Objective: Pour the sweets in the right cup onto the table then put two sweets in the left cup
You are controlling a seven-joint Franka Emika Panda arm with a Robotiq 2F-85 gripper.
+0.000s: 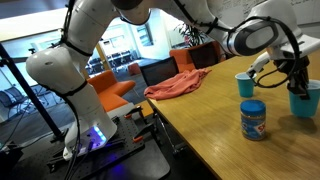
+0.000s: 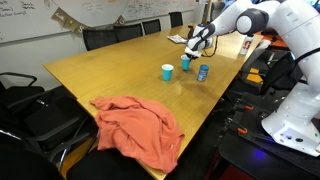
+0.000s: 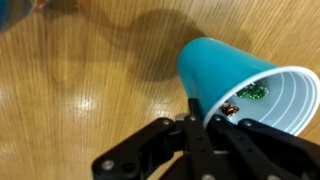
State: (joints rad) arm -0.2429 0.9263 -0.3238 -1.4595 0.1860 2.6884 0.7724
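Note:
My gripper (image 3: 216, 120) is shut on the rim of the right cup (image 3: 225, 68), a teal party cup. One finger is outside the wall and one is inside. The cup's mouth faces right in the wrist view, and a few sweets (image 3: 250, 91) lie inside at the bottom. In both exterior views the gripper (image 1: 296, 82) (image 2: 190, 55) holds this cup (image 1: 303, 102) (image 2: 186, 66) at the table (image 1: 215, 140) (image 2: 110, 70). The left cup (image 1: 245, 85) (image 2: 167, 72) stands upright and apart. I see no sweets on the wood.
A blue lidded jar (image 1: 253, 119) (image 2: 203, 72) stands close to both cups. A pink cloth (image 1: 175, 85) (image 2: 140, 128) lies at the table's edge. Dark chairs (image 2: 110, 35) line the table's edge.

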